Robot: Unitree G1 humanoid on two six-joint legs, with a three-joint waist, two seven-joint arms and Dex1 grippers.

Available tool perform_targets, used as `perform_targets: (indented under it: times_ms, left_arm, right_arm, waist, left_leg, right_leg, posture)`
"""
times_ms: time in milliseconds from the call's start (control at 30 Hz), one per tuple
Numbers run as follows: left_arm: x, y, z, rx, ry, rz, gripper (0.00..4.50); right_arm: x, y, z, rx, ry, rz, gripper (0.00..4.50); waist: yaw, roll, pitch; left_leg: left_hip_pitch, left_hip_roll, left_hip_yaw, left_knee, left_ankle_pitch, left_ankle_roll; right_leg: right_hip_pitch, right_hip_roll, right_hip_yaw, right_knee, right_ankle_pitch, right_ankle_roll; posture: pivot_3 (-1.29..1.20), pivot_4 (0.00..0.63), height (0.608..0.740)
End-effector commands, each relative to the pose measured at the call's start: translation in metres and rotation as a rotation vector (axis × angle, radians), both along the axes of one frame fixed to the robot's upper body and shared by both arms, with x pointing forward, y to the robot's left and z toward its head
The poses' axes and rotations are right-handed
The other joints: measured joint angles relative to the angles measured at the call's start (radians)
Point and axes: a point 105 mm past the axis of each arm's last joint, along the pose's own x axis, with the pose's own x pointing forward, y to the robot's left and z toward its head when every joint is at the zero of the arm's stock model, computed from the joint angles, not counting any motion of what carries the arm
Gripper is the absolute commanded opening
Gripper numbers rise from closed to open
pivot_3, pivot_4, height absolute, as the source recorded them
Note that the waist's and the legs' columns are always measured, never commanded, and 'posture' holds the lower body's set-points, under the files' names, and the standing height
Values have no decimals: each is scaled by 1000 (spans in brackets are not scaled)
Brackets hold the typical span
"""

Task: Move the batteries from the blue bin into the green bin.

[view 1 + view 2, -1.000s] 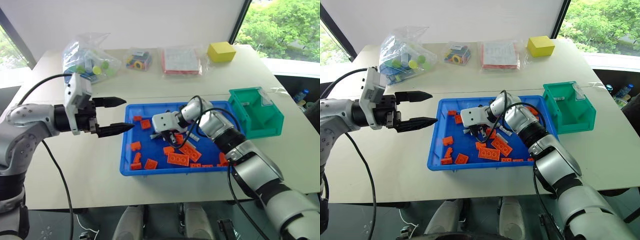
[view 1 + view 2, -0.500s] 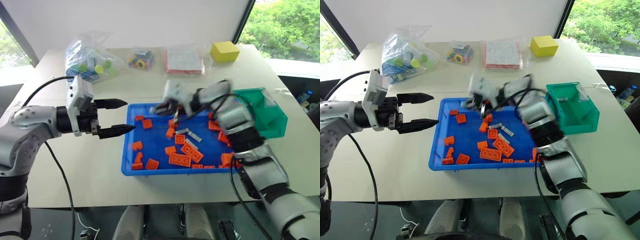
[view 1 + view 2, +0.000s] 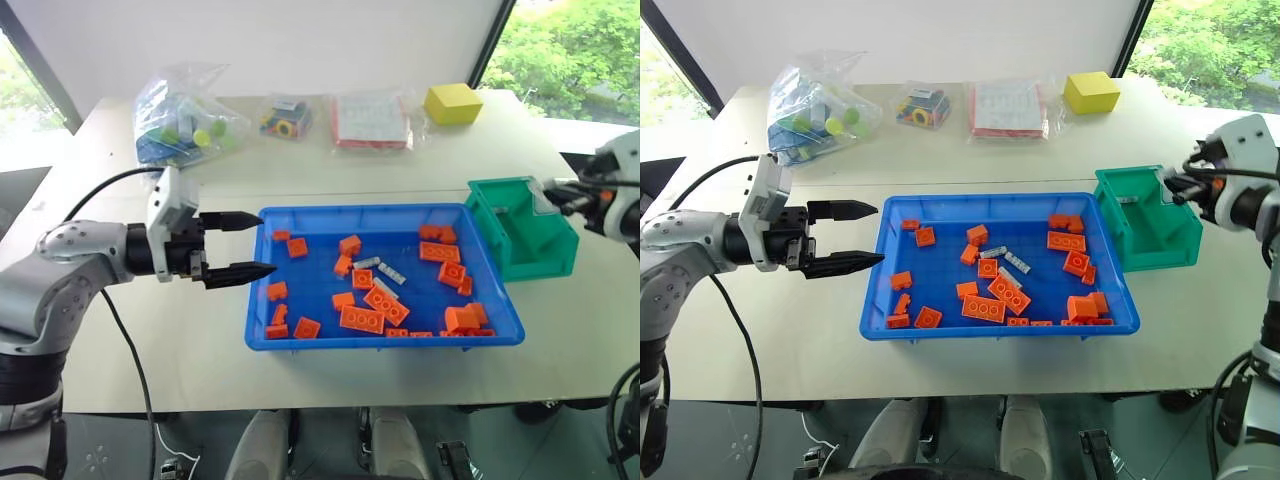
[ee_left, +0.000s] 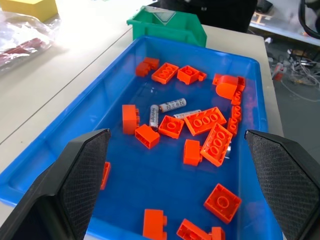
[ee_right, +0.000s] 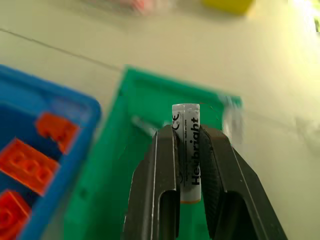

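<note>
Batteries are split between two places: one AA battery (image 5: 186, 150) is pinched upright between the black fingers of the right gripper (image 5: 187, 150), and a few more batteries (image 4: 165, 108) lie flat among the orange toy bricks (image 4: 207, 120) near the middle of the blue bin (image 3: 300, 345).

Seen from the right wrist, the held battery's long axis runs along the fingers, its capped end sticking out past the fingertips and its printed label facing the camera. The green bin (image 3: 1140, 255) lies directly beyond that end, its open mouth ahead of and below the gripper. In the head views the right gripper (image 3: 1188, 186) hangs at the green bin's outer rim, on the side away from the blue bin, close to the clear tab. The coming move appears to turn on this one relation: the battery needs to sit over the green bin's hollow rather than over its rim or the table beside it before the fingers let go. At least one battery (image 3: 1127, 200) already seems to lie inside the green bin.

The left gripper (image 3: 246, 245) stands with its fingers spread and empty, level, just outside the blue bin's far-from-green end. It is the nearer arm to the loose batteries there.
</note>
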Motion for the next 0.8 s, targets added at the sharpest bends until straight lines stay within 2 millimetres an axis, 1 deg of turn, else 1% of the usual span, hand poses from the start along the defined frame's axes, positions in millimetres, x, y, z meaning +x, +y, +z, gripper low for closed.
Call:
perform_targets:
  times_ms: [33,67,133,167,300,333,367,467,500,600,633,733,800]
  left_arm:
    - [1,-3,9,-1,-48,-20,4500]
    - [1,-4,10,-3,-49,-23,4500]
    - [2,-5,11,-7,-50,-26,4500]
    - [2,-5,11,-8,-51,-27,4500]
    - [4,-6,14,-13,-55,-27,4500]
    - [4,-6,14,-14,-56,-26,4500]
    - [4,-6,15,-15,-57,-25,4500]
    - [3,-6,15,-16,-58,-24,4500]
    - [2,-7,14,-16,-57,-24,4500]
    - [1,-6,14,-14,-53,-26,4500]
    - [0,-6,14,-13,-53,-27,4500]
    - [0,-8,13,-10,-52,-32,4500]
    - [0,-10,13,-9,-53,-35,4500]
  right_arm:
    - [-3,-2,15,8,-84,-20,36]
    - [-2,-2,13,3,-86,-18,36]
    - [-1,-1,9,15,-91,-23,1100]
    - [0,-1,9,14,-97,-24,1427]
    - [1,4,13,-10,-117,1,3499]
    - [1,4,14,-8,-118,6,4107]
    - [-1,6,15,-10,-115,22,4455]
    - [-7,16,19,-10,-108,99,4455]
    - [-8,26,22,-13,-105,150,4455]
    - [-13,67,25,10,-79,317,4455]
    - [-14,75,24,20,-68,340,4455]
    - [-19,113,5,53,36,422,4455]
    - [-24,132,-7,70,89,460,4455]
  waist:
    - [-8,0,0]
    - [-9,0,0]
    - [-10,0,0]
    - [-10,0,0]
    - [-7,0,0]
    - [-6,0,0]
    - [-5,-1,0]
    - [-4,-1,1]
    - [-5,-1,1]
    - [-11,-1,1]
    - [-13,-1,1]
    - [-10,-1,1]
    - [-7,-2,1]
  left_leg:
    - [0,0,0,0,0,0]
    - [0,0,-1,0,0,0]
    - [0,0,-1,0,0,0]
    - [0,0,-1,0,0,0]
    - [0,0,-1,0,0,0]
    - [0,0,-1,0,0,0]
    - [-1,0,-1,0,0,0]
    - [-1,0,-2,0,0,0]
    - [-1,0,-2,0,0,1]
    - [-1,0,-2,0,0,1]
    - [0,0,-2,0,0,1]
    - [0,1,-2,0,0,1]
    - [0,1,-3,0,0,1]
  right_leg:
    - [0,0,0,0,0,0]
    - [0,0,0,0,0,0]
    - [0,0,0,0,0,0]
    - [0,0,0,0,0,0]
    - [0,0,0,0,0,0]
    - [0,0,0,0,0,0]
    - [0,0,0,0,0,0]
    - [1,0,0,0,-1,1]
    - [1,0,0,0,-1,1]
    - [1,0,0,0,-1,1]
    - [1,1,0,0,-1,1]
    - [1,1,0,0,-1,1]
    - [1,1,0,0,-1,0]
  posture:
    - [0,150,692]
    - [0,150,692]
    - [0,150,692]
    - [0,150,692]
    - [0,150,692]
    - [0,150,692]
    - [0,150,692]
    - [0,150,692]
    - [0,150,692]
    - [0,150,692]
    - [0,150,692]
    - [0,150,692]
    - [0,150,692]
